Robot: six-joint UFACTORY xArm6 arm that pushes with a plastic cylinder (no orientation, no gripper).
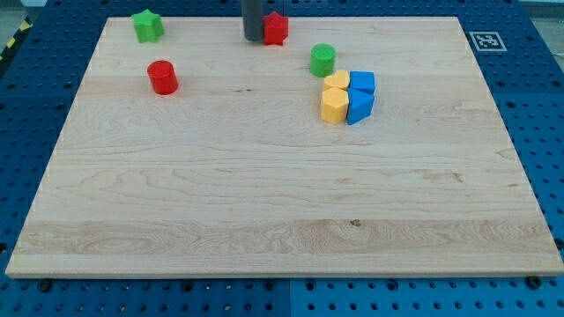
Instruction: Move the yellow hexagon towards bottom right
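Counter: pale wooden board [264, 202] on a blue perforated bench [26, 106]; a black-and-white marker tag [486, 40] sits just off the board's top right corner.
Camera view, my tip: [253, 39] the dark rod comes down at the view's top centre and its end rests on the counter, touching or just beside the left side of the red star.
Pincer: I have none on this rig, only the bare rod, so I can report nothing open or closed.
Red star: [277, 28] near the top edge, immediately right of my tip.
Yellow hexagon: [333, 106] right of centre in the upper half, well apart from my tip, toward the view's lower right of it.
Yellow heart: [336, 82] touching the hexagon from above.
Blue blocks: one [362, 82] beside the heart, another [359, 106] beside the hexagon; the four pack into one tight cluster. I cannot make out their shapes.
Green cylinder: [322, 60] just above the cluster's left side.
Green star: [147, 25] at the top left.
Red cylinder: [162, 77] below the green star, on the left.
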